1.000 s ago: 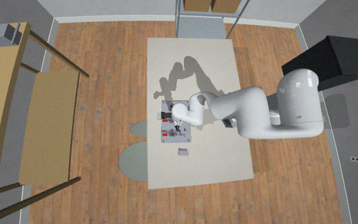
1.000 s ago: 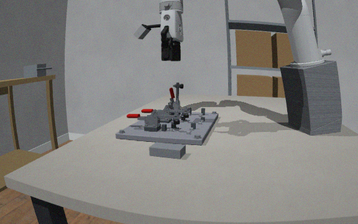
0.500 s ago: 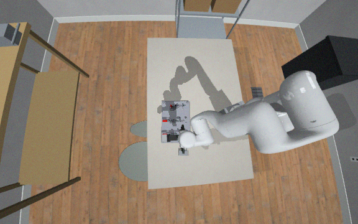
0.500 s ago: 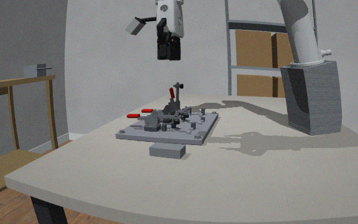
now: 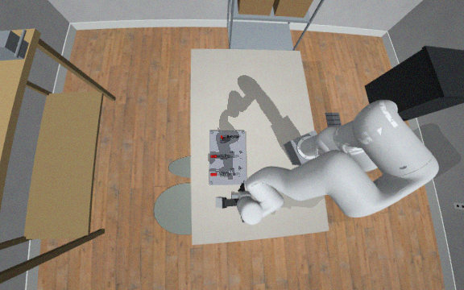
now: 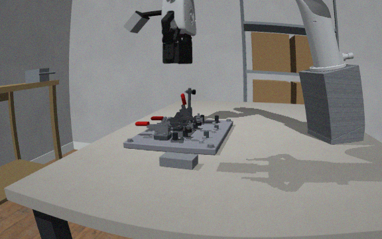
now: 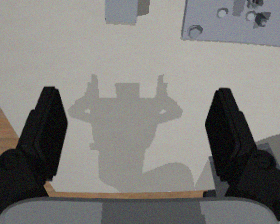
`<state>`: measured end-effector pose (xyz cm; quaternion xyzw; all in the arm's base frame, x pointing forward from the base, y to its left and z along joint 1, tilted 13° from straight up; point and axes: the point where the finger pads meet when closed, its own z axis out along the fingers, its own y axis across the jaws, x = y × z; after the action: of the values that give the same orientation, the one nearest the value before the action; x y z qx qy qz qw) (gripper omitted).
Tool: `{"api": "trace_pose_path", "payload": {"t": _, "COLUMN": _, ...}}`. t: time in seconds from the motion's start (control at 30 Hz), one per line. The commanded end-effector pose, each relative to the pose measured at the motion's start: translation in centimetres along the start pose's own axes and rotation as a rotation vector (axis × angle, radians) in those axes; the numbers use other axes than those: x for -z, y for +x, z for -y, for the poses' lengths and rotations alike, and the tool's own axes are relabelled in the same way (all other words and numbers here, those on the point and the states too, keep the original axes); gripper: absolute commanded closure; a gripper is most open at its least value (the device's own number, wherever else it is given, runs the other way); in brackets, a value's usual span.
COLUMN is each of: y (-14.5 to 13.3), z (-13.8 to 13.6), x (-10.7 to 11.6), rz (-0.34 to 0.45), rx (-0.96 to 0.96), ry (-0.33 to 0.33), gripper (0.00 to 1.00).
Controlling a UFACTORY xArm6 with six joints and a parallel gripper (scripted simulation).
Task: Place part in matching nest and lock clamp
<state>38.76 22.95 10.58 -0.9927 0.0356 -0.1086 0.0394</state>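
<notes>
Grey part (image 6: 178, 160) (image 7: 121, 12) lies on the tabletop (image 5: 252, 80) (image 6: 111, 199) (image 7: 41, 60), just beside the fixture (image 5: 228, 181) (image 6: 207, 150) (image 7: 231, 37). The end effector (image 6: 178, 62) (image 7: 137, 105) hangs above, spread wide, holding 0 parts. 1 red handle (image 6: 183, 99) stands raised; 2 (image 6: 142, 123) lie level.

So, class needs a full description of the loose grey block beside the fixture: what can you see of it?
The grey block is a plain rectangular bar with flat faces and crisp edges, matt, perhaps metal. It lies flat on the pale table top, just off the fixture plate's near edge with a gap between. Nothing grips it, and only the table touches it.
</notes>
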Motion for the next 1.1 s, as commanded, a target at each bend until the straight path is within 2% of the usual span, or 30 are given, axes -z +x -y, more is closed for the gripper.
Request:
{"api": "trace_pose_path", "payload": {"t": 0.0, "y": -0.1, "z": 1.18, "x": 0.1, "rz": -0.004, "rx": 0.0, "ry": -0.001, "gripper": 0.0}}
{"api": "trace_pose_path", "payload": {"t": 0.73, "y": -0.24, "z": 1.73, "x": 0.1, "rz": -0.004, "rx": -0.001, "ry": -0.001, "gripper": 0.0}}
{"api": "trace_pose_path", "payload": {"t": 1.07, "y": -0.24, "z": 1.73, "x": 0.1, "rz": -0.004, "rx": -0.059, "ry": -0.001, "gripper": 0.0}}
